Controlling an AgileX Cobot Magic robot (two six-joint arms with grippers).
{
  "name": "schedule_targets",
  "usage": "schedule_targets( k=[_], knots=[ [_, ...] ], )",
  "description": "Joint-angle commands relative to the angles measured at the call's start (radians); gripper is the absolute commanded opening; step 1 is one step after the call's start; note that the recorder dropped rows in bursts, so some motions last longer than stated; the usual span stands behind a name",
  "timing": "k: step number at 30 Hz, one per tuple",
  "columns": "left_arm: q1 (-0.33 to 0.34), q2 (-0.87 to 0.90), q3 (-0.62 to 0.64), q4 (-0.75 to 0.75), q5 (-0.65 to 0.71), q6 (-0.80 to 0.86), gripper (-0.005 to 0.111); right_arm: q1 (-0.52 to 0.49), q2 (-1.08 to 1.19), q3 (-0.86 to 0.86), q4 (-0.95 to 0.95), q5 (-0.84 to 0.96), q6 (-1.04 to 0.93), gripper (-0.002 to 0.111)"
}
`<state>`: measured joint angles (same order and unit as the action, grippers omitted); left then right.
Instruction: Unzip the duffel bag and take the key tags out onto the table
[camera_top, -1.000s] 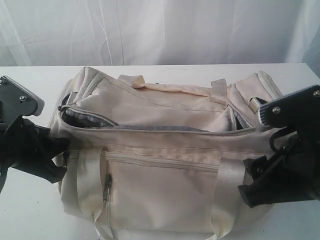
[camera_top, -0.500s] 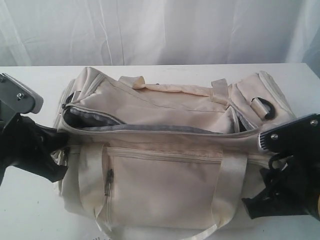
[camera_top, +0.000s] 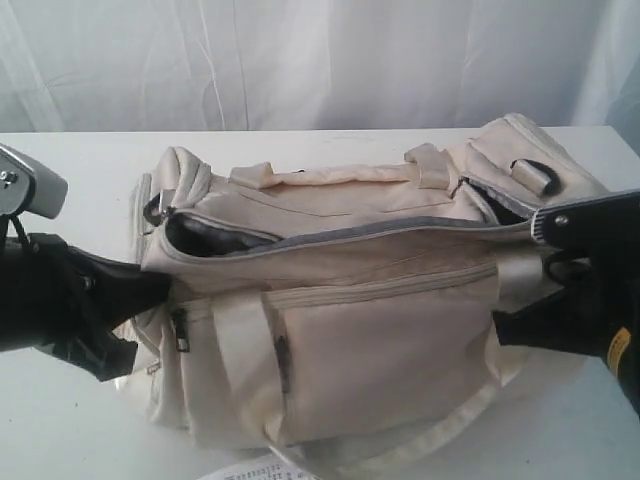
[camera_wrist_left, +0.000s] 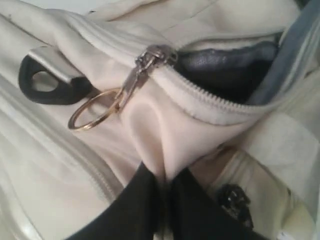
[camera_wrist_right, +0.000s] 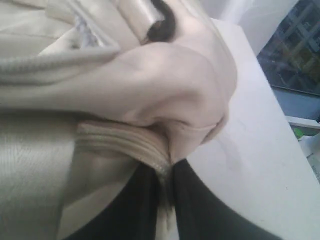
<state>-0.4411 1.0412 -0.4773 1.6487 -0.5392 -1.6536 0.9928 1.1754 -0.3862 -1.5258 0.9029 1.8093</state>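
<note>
**Duffel pinched at both ends, zip largely open, key tags out of sight**

Cream duffel bag (camera_top: 340, 340) lying lengthwise across the white table (camera_top: 80, 160), close to the front edge. Top zip parted along most of its run, grey lining (camera_top: 205, 235) showing at the left end. Left pincer (camera_wrist_left: 165, 175) clenched on a fold of fabric just below the zip's end. Right pincer (camera_wrist_right: 167, 175) clenched on a fold and seam at the opposite end. No key tags visible in any view; presumably inside, beneath the shadowed lining.

Likely step in hand: bracing both ends to open the mouth fully. Zip slider (camera_wrist_left: 152, 55) sitting just beside the left grip, a gold ring (camera_wrist_left: 95, 110) hanging from its pull, near a black strap ring (camera_wrist_left: 47, 82).

To do it well:
- Ease the two ends gently apart to flatten the zip tape, without dragging the bag off the front edge.
- Let go on one side only, leaving the other as an anchor.
- If more travel is needed, take the gold ring and draw along the zip line, not upward, to avoid catching the lining.
- Widen the mouth before reaching in.
</note>
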Motion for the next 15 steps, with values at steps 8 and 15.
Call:
schedule_targets(
  k=[8, 15],
  knots=[
    [0.001, -0.017, 0.071, 0.028, -0.276, -0.043, 0.005, -0.364, 0.033, -0.107, -0.219, -0.239, 0.295, 0.007],
    [0.001, -0.017, 0.054, 0.054, -0.201, -0.024, 0.075, -0.364, -0.113, -0.14, -0.219, -0.341, 0.07, 0.041]
  ],
)
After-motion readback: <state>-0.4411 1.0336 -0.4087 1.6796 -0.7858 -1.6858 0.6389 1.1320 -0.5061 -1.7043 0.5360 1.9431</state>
